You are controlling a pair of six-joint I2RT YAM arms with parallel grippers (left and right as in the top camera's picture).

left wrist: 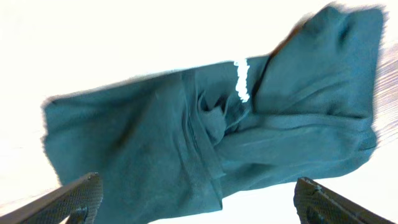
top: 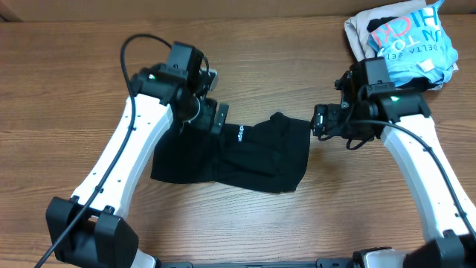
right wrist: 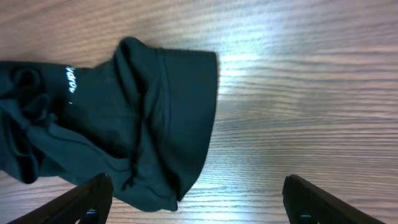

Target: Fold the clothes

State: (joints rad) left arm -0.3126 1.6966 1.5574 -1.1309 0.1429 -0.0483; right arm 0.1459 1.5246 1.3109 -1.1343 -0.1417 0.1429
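Left gripper [top: 220, 119] hangs over the left part of the black shirt [top: 253, 156], fingers [left wrist: 74, 196] spread wide, holding nothing. Right gripper [top: 320, 120] sits just off the shirt's right edge, also wide and empty, with bare wood under it. We note the shirt lies rumpled and partly doubled over mid-desk [top: 74, 59], a short white print [top: 242, 134] on its upper side. A light-blue-and-white garment [top: 416, 48] with pink lettering is bunched in the far right corner against a beige garment [top: 358, 30], well apart from the shirt.
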